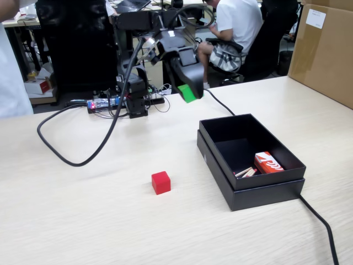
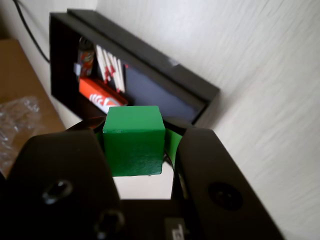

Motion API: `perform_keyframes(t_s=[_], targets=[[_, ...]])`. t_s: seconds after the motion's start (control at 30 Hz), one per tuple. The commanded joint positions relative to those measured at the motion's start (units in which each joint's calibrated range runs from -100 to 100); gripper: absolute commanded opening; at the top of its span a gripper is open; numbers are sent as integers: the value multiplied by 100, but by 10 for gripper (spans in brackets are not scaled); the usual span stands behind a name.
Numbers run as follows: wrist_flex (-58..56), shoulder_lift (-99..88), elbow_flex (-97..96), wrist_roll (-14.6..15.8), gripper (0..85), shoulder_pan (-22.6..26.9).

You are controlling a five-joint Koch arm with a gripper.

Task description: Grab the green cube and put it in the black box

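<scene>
My gripper (image 1: 190, 93) hangs in the air behind the table's middle, shut on the green cube (image 1: 186, 93). In the wrist view the green cube (image 2: 134, 140) sits clamped between the two black jaws of the gripper (image 2: 135, 142), well above the table. The black box (image 1: 287, 165) lies open on the table to the right in the fixed view, ahead of and below the cube. Through the wrist camera the black box (image 2: 165, 75) shows beyond the cube, at the upper left.
A red cube (image 1: 161, 182) rests on the table in front of the arm. Inside the black box lie a red-and-white packet (image 1: 268, 163) and some sticks. A brown cardboard box (image 1: 325, 49) stands at the right edge. Black cables (image 1: 83, 160) cross the table.
</scene>
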Motion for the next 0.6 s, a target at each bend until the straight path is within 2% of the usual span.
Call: perform_keyframes(t_s=[0.0,0.23,0.47,0.57], targets=[[5,587,1030,73,9,132],[5,2824,2190,127,9,332],[5,4603,2372,176,11,523],[5,4821,2381,205,11,547]])
